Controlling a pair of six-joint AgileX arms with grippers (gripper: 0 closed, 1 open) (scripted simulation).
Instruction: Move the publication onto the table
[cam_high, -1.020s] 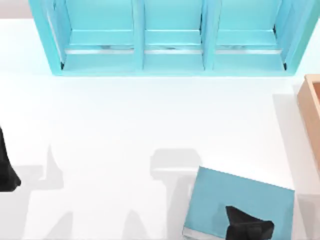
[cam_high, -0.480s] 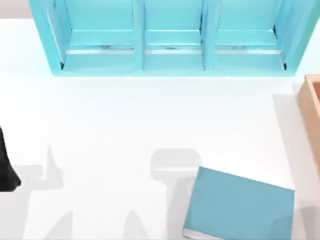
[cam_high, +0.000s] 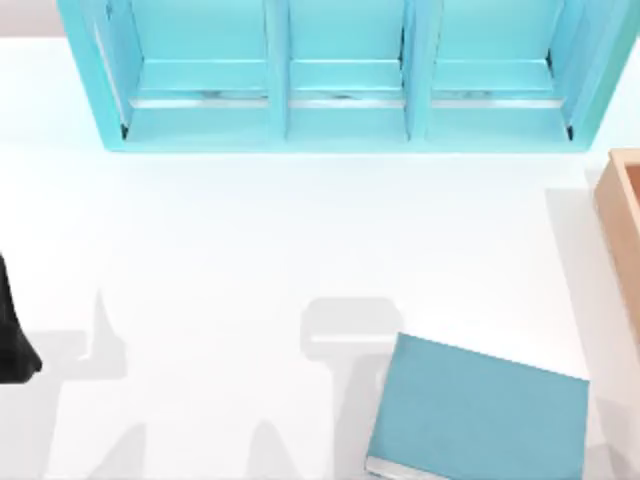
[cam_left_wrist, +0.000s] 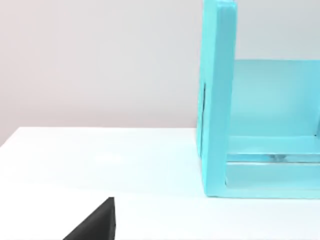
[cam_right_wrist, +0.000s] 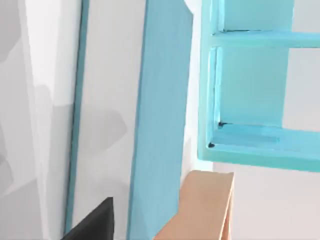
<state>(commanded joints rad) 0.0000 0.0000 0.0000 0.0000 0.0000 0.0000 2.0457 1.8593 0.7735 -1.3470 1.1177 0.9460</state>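
Note:
The publication, a thick teal-blue book with pale page edges, lies flat on the white table near the front right, and nothing holds it. From the right wrist view the publication is seen edge-on. My right gripper hangs back from it and is open, with one dark finger at the picture's edge and nothing in its grasp. My left arm is parked at the table's left edge. Its gripper is open over bare table.
The light-blue shelf unit with three compartments spans the back of the table. A tan wooden box stands at the right edge, just behind the book. Bare white surface stretches across the middle and left.
My right gripper, which was over the book's near edge a second ago, has drawn back out of the top view. The book has not moved. The left arm is still.

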